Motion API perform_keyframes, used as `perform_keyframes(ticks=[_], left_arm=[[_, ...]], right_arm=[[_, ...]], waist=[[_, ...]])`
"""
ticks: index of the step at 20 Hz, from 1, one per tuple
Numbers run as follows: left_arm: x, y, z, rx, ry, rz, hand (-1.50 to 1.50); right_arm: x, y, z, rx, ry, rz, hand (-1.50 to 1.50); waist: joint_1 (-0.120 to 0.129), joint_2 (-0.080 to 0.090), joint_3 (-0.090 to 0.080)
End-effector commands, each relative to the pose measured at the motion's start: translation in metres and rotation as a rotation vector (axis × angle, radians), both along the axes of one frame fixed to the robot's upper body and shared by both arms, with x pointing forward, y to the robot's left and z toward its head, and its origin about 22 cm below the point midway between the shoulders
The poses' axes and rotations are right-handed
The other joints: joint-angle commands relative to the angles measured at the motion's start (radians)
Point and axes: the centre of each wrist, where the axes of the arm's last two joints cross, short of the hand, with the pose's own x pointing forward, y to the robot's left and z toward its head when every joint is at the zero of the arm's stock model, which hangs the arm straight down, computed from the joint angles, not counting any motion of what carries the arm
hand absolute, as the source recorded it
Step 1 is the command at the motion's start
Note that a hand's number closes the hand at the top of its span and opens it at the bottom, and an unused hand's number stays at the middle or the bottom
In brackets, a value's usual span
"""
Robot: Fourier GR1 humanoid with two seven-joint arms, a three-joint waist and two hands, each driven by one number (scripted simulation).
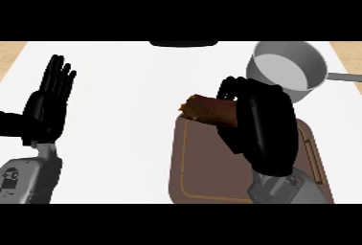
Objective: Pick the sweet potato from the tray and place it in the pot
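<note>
Black fingers stood straight and spread on the left hand (pixel 48 103), which rested upright near the view's left edge, holding nothing and well apart from the work. Across a stretch of white counter (pixel 127 134), the sweet potato (pixel 206 109) sat in the curled fingers of the right hand (pixel 263 128), its brown end jutting out to the left of the palm. Its long axis ran roughly left to right, tilted slightly, and it appeared lifted above the far rim of the brown tray (pixel 212 177), though whether it had cleared the tray entirely could not be told. Up and to the right, just beyond the knuckles, stood the grey pot (pixel 288 67), its open mouth near the right hand and its handle pointing off to the right. The right hand was plainly the nearer one; the coming move looked to turn on carrying the sweet potato up and rightward over the pot's rim.
</note>
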Motion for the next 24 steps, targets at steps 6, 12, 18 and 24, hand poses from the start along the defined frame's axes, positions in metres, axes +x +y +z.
perform_keyframes(ticks=[6,12,18,24], left_arm=[[0.005,0.009,0.012,-0.025,-0.009,0.002,0.0],[0.006,-0.002,-0.005,-0.004,-0.008,-0.007,0.0],[0.004,-0.012,-0.005,0.007,-0.006,-0.029,0.0],[0.004,0.003,-0.001,0.004,0.002,-0.027,0.0]], right_arm=[[0.014,-0.123,0.026,0.036,-0.042,-0.188,1.5],[0.039,-0.185,0.024,0.03,0.016,-0.249,1.5],[0.081,-0.251,-0.005,0.083,0.01,-0.265,1.5],[0.114,-0.285,-0.036,0.05,0.039,-0.234,1.5]], waist=[[-0.006,0.004,0.001],[0.003,0.005,0.0],[0.015,0.009,0.0],[0.028,0.012,0.001]])
